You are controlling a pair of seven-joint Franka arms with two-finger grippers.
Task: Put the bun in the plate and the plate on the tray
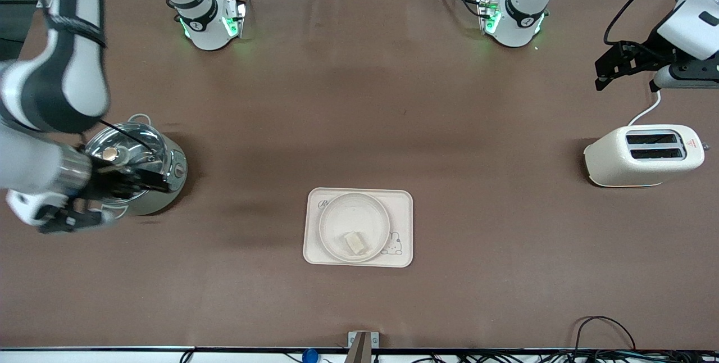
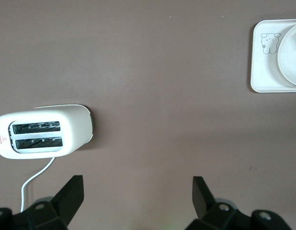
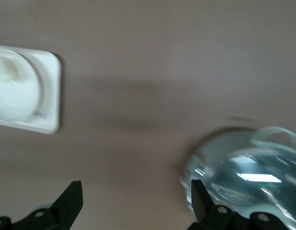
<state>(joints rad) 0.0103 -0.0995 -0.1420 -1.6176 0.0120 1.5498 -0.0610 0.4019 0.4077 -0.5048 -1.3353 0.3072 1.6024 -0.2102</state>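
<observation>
The cream rabbit-printed tray [image 1: 401,211] lies mid-table, toward the front camera. The round cream plate [image 1: 354,214] sits on it, and the small pale bun [image 1: 355,243] lies in the plate near its nearer rim. My left gripper [image 1: 604,73] is open and empty, up over the table at the left arm's end, by the toaster. Its wrist view [image 2: 137,189] shows the tray's corner [image 2: 263,72] and plate edge [image 2: 291,57] far off. My right gripper [image 1: 107,200] is open and empty over the steel pot. Its wrist view [image 3: 136,191] shows the tray [image 3: 50,96] and plate [image 3: 14,86].
A cream two-slot toaster [image 1: 643,155] with a white cord stands at the left arm's end, and shows in the left wrist view [image 2: 42,134]. A steel pot with a glass lid [image 1: 140,160] stands at the right arm's end, and shows in the right wrist view [image 3: 248,177]. Cables lie along the near table edge.
</observation>
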